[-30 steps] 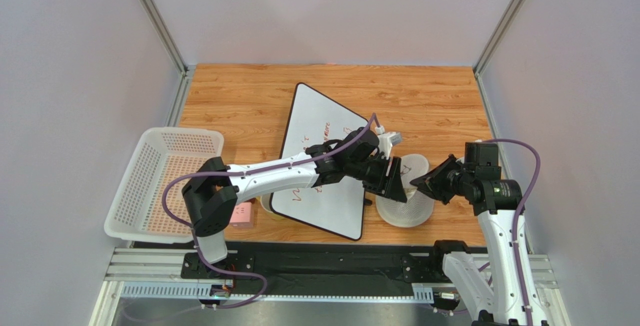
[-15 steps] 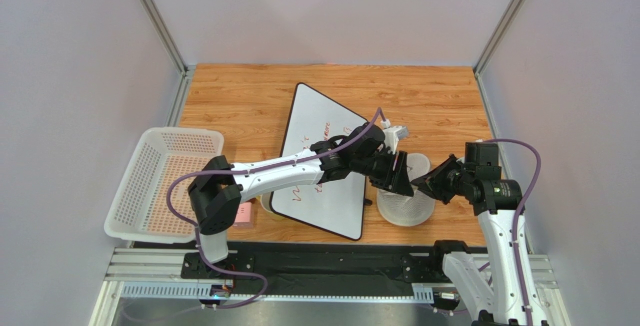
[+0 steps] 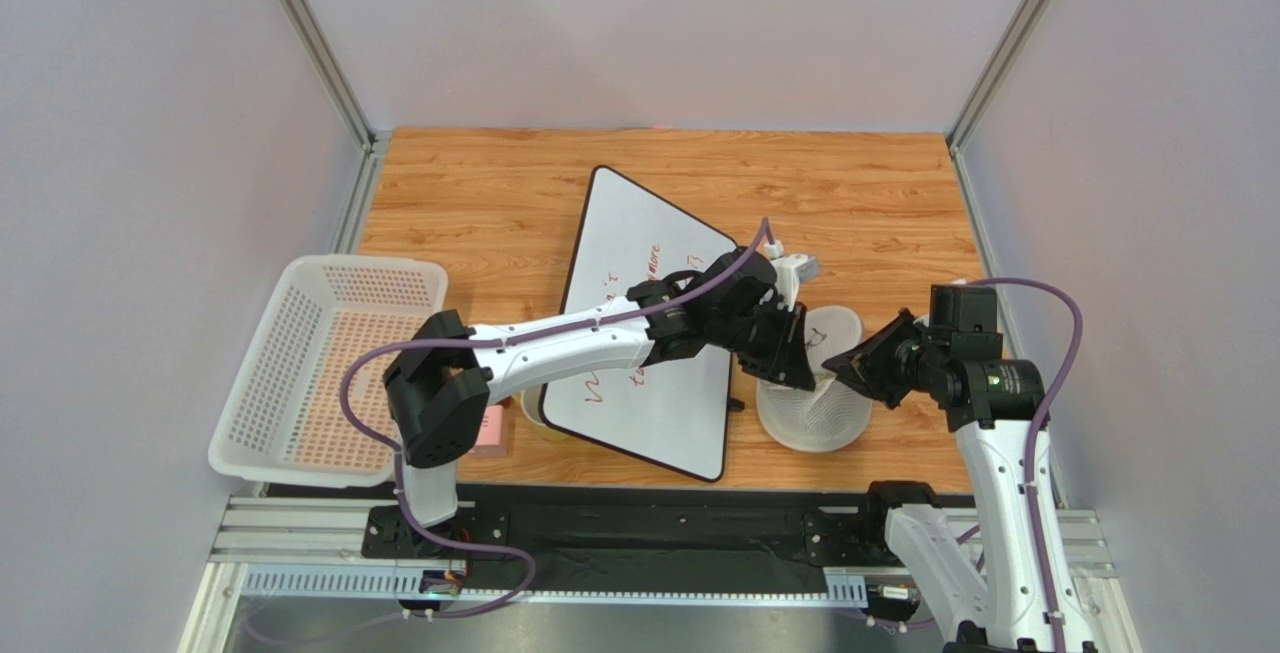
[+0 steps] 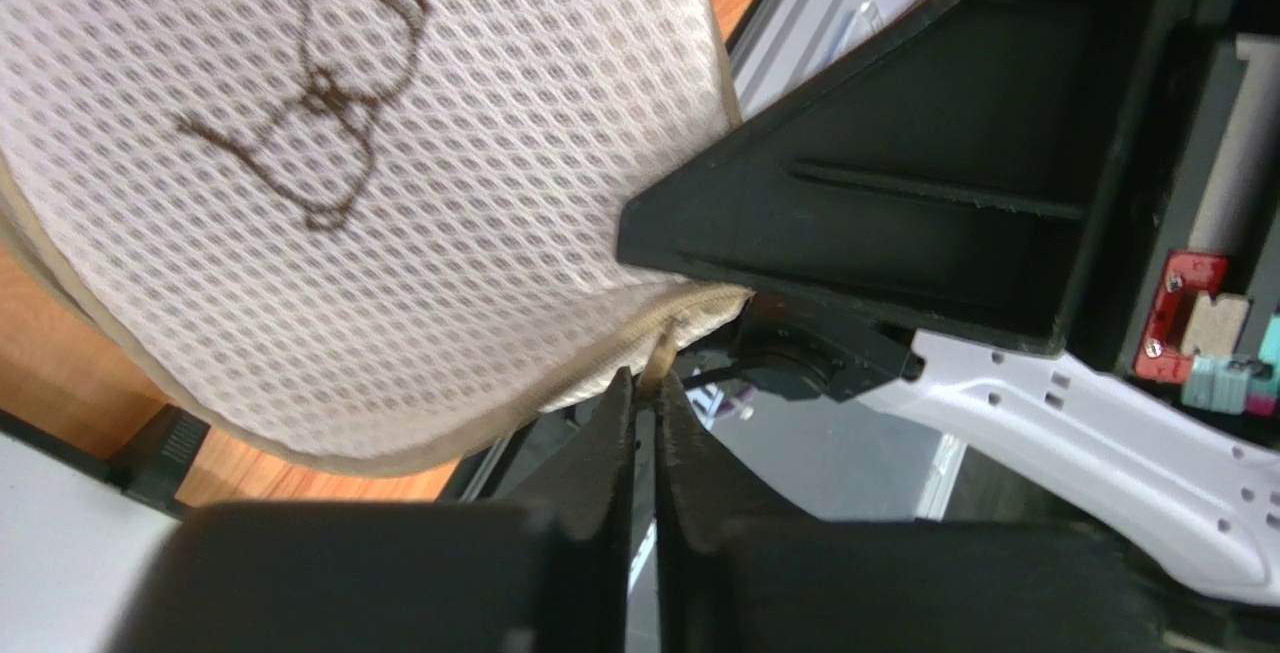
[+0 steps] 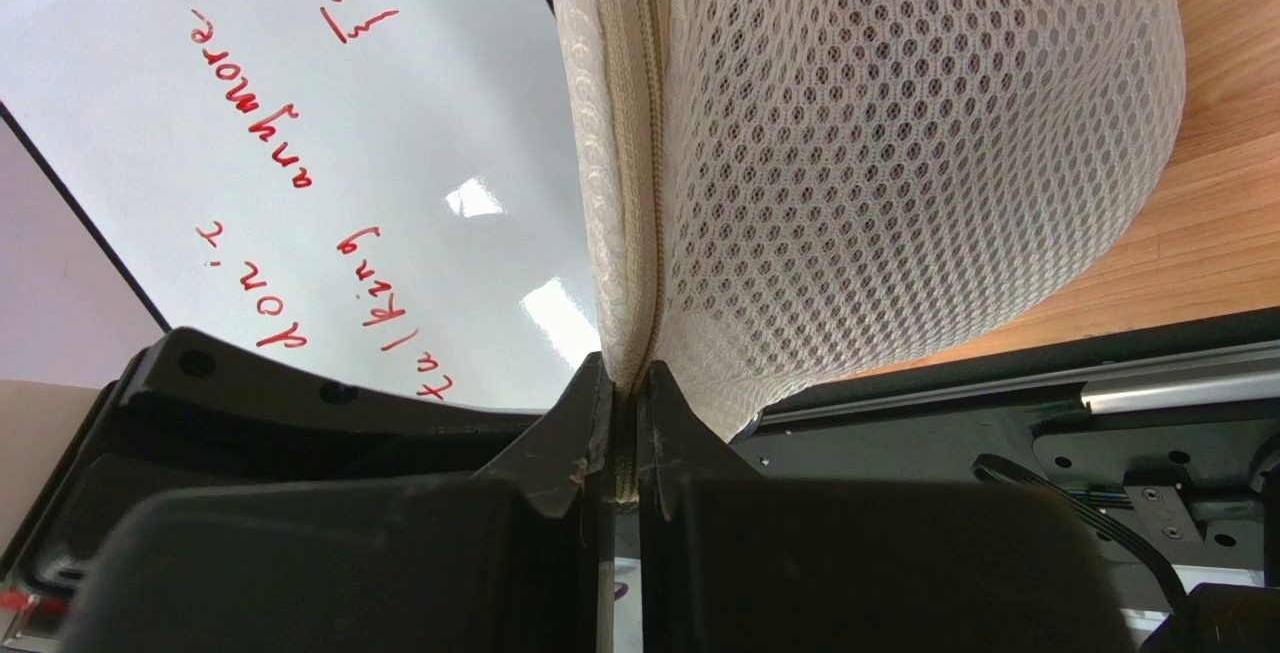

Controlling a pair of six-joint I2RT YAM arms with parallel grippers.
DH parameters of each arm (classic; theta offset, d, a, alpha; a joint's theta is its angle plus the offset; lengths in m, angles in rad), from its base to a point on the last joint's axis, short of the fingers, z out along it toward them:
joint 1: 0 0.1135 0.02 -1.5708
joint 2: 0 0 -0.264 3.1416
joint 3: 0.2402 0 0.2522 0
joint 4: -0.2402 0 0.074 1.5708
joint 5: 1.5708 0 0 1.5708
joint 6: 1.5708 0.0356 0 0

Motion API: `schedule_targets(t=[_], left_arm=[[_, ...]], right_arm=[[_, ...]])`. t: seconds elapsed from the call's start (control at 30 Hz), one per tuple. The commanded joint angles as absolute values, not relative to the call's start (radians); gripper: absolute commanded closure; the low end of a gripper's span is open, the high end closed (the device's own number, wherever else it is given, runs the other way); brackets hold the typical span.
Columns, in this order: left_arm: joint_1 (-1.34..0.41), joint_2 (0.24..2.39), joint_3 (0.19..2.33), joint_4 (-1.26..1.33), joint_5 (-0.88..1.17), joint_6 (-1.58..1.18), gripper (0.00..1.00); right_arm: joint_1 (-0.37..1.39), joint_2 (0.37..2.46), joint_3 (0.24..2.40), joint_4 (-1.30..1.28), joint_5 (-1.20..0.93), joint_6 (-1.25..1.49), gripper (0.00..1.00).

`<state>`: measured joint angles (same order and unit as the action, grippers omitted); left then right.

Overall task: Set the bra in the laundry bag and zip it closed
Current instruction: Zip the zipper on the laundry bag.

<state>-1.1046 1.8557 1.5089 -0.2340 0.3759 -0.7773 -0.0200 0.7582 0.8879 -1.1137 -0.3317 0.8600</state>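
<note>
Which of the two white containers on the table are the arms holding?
The round mesh laundry bag right of the whiteboard: left gripper and right gripper both have jaws shut on its rim. The perforated basket sits untouched, far left.

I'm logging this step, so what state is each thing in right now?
laundry bag, gripped from both sides, zip closed along the stretch that shows.
left gripper, fingers closed on a small tab at the bag's rim.
right gripper, fingers shut on the bag's zip seam.
whiteboard, lying flat, red writing on it.
basket, upright.
bra, not in view.
</note>
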Motion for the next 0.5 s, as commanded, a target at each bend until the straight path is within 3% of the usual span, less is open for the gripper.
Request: schedule_targets(t=[0.0, 0.27, 0.47], left_arm=[[-1.109, 1.864, 1.578, -0.287, 0.286, -0.71, 1.0], [-1.103, 1.783, 1.497, -0.403, 0.166, -0.539, 1.0], [-1.089, 1.677, 1.358, -0.373, 0.189, -0.482, 1.0]], right_arm=[[-0.014, 0.742, 0.913, -1.101, -0.387, 0.874, 1.0], [-0.021, 0.768, 0.939, -1.063, -0.393, 0.877, 1.0], [-0.023, 0.799, 0.985, -1.062, -0.376, 0.862, 1.0]])
